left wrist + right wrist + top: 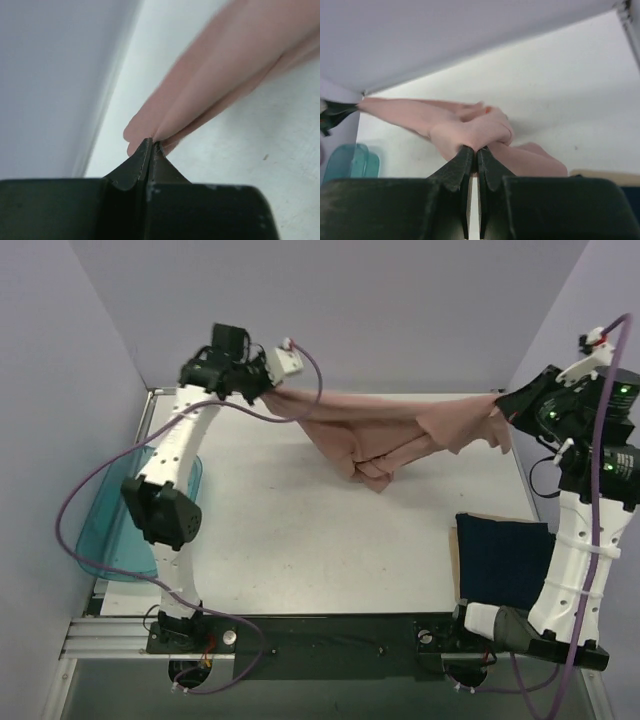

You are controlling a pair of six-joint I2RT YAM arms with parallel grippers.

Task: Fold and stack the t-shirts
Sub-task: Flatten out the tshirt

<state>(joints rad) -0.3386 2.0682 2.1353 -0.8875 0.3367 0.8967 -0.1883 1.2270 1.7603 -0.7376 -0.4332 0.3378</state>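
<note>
Dusty pink cloth, the pink t-shirt (385,435), hangs stretched between the two hands over the far part of the bench (300,540). Its top edge runs almost straight from one hand to the other, and its middle sags in a bunched point that reaches the bench top or nearly so. The left hand (268,380) has one end at the far edge, left of the middle. The right hand (508,408) has the other end at the far right edge.

Only the wrist views show the grips up close. In the left one the fingers are pressed together with just a thin fold of pink pinched at their tips, and the cloth runs away from them in long soft pleats beside the wall (55,85). In the right wrist view the fingers are closed to a narrow slit on a thicker, rounded wad of the shirt.

The view from above alone shows the whole layout. The navy t-shirt (503,558) lies flat at the near right of the bench, beside the right arm and well apart from the pink one. A translucent teal tray (105,530) sits at the left edge, partly behind the left arm. The right wrist view catches only a corner of that tray.
</note>
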